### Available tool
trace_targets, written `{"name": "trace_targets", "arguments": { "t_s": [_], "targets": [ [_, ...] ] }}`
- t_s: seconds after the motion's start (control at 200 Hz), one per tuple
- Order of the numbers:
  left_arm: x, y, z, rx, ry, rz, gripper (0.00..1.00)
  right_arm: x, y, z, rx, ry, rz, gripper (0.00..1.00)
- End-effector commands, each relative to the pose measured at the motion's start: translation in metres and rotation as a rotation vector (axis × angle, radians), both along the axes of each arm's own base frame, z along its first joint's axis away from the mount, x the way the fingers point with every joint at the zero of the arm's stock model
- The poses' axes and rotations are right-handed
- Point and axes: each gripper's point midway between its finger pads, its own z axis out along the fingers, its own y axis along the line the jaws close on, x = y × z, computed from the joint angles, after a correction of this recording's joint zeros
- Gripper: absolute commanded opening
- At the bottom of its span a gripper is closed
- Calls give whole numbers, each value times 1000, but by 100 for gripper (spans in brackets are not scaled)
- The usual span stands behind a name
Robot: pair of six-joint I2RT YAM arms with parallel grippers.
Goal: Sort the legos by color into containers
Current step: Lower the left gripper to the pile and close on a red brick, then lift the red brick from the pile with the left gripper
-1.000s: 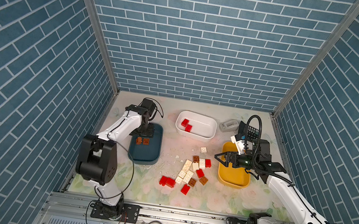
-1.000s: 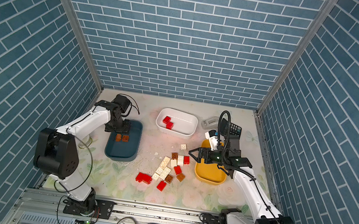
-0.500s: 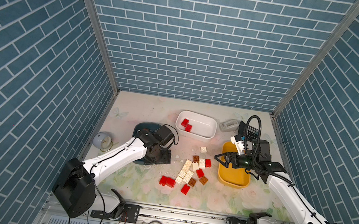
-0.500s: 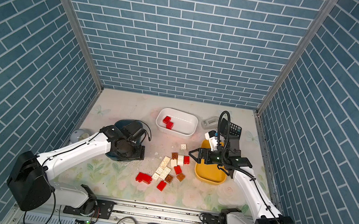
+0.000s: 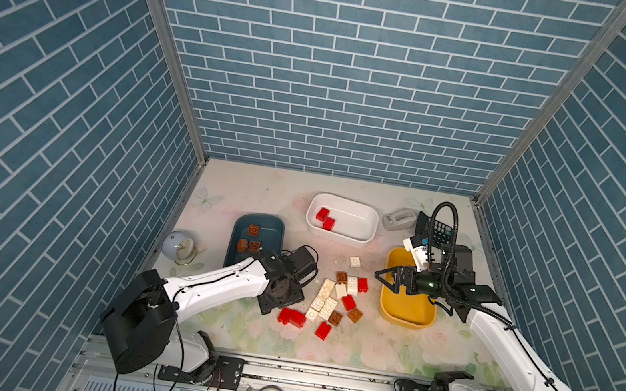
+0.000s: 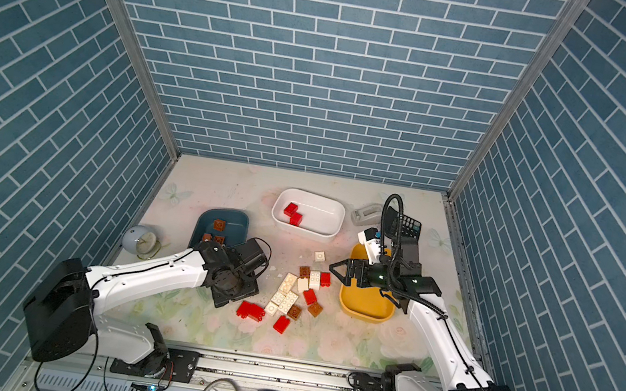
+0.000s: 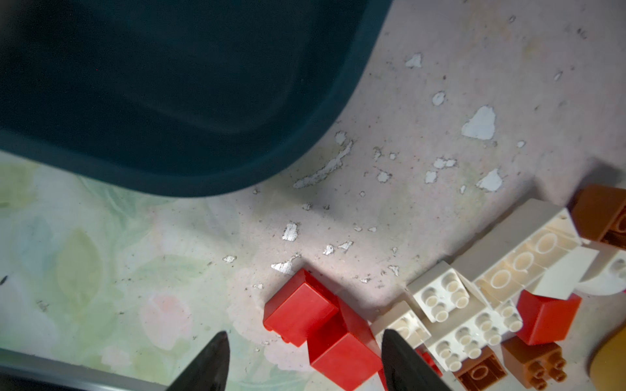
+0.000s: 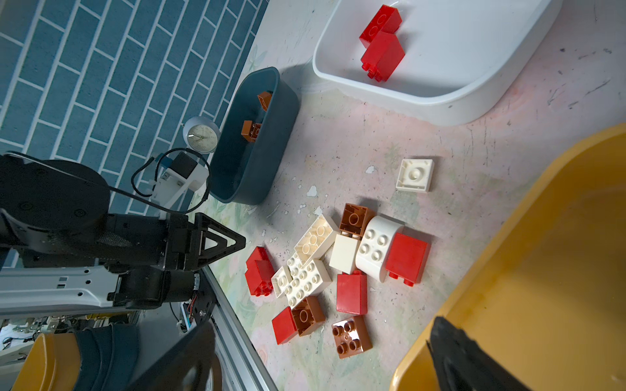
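**Open jaws poised by a red pair at the edge of the brick heap**

Nearest the rail, the left gripper hangs low with its black jaws apart and empty. In the left wrist view its tips frame two glossy red studded plastic bricks, which lie touching each other at the near edge of the loose heap of red, brown and cream legos on the flower-printed table mat. The bricks look light, rigid and slick-sided — probably best pinched across two flat opposite walls, not over the studs — and because the pair touch, closing jaws could catch both or skid one aside. Just beyond, the right gripper hovers spread wide, holding nothing, over the heap-side rim of the shallow yellow plastic tub, which shows no brick in its visible part. A lone white square brick lies apart behind the heap. On the left, the dark teal plastic tub holds three brown bricks. Farthest back, the white plastic tub holds two more red bricks, with a grey tape dispenser and a black calculator beside it.
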Motion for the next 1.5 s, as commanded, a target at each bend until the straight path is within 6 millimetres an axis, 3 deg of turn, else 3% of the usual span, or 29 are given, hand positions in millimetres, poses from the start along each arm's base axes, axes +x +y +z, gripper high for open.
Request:
{"name": "trace_targets", "arguments": {
  "t_s": [0.0,0.13,0.32,0.48,0.89,1.19,1.395,1.495],
  "targets": [
    [-7,10,-1,84,25,-59,69,-5,-1,-2,-4,-23,22,99],
    [-16,17,-8,105,47,-80,66,-4,0,-3,-1,-20,23,99],
    [-22,8,-21,77,78,-138,65,-5,0,-4,6,-14,23,99],
    [-29,13,-28,101,108,-167,65,-5,0,-4,4,-12,22,99],
    [-34,-9,-29,51,122,-245,67,-6,0,-5,2,-6,19,99],
    [-26,7,-37,222,147,-520,66,-8,-1,-6,0,1,21,99],
    [-18,-9,-40,196,141,-690,64,-8,-1,-5,-3,2,23,99],
    [-17,-6,-47,216,161,-710,56,-8,-1,-3,-4,-3,22,99]
  ]
}}
